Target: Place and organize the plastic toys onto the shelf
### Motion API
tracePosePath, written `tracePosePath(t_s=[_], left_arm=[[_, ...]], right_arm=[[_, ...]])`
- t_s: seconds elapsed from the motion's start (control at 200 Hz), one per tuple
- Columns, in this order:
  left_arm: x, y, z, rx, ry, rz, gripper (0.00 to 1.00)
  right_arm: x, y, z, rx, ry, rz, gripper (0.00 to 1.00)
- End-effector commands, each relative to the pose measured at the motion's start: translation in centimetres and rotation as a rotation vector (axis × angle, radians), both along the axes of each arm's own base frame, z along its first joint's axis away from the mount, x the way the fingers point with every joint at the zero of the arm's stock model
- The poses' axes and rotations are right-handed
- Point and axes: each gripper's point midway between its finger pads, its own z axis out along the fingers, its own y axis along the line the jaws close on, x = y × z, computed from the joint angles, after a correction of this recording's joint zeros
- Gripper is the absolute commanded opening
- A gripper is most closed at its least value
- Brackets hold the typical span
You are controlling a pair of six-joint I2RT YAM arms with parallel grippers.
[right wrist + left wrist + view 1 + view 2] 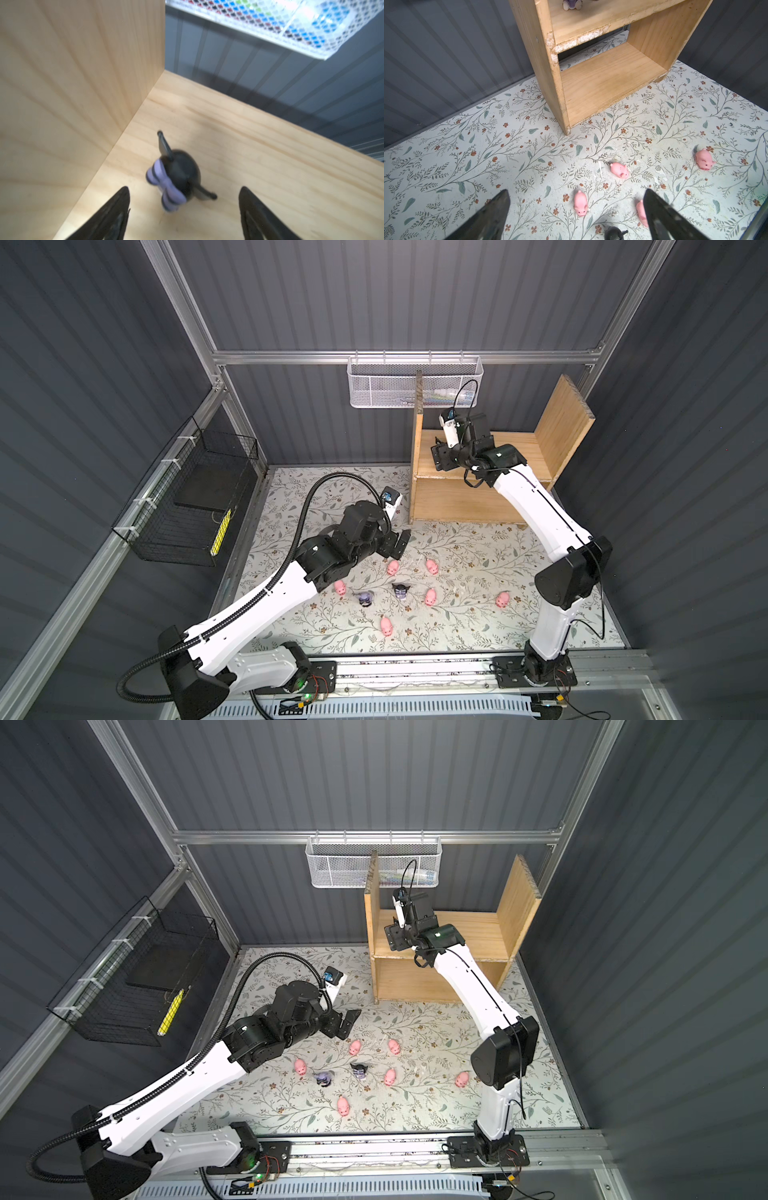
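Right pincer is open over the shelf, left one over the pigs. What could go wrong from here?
1. The right pincer flanks the black-hooded figurine on the shelf; retreating could catch a horn and drag it off.
2. The left pincer hangs open over one pig, with another pig partly behind its finger; descending might knock that one away.

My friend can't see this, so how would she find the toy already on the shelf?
Find the wooden shelf at the back right of the table. On its upper level, by the left board, sits a figurine. It alone is off the table, black-hooded with purple stripes.
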Motion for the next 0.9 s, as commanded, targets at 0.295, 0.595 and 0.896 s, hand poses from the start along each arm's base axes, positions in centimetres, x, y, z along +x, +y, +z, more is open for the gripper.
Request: tracePosePath(t_s=[0.295,0.595,0.896], left_arm=[[-0.8,1.0,0.6,-0.003,-0.003,0.007,1.00],[-1.0,1.3,1.1,-0.008,-0.008,0.011,1.00],[-0.9,1.2,0.7,0.001,-0.005,0.011,1.00]], right_arm=[[-1.3,-1.9,-1.4,-0.020,0.023,-0.060,0.81],[-0.7,-3.4,-1.7,-0.003,0.037,-0.110,0.81],[-0.3,-4.5,-2.1,0.005,0.048,-0.131,0.81]])
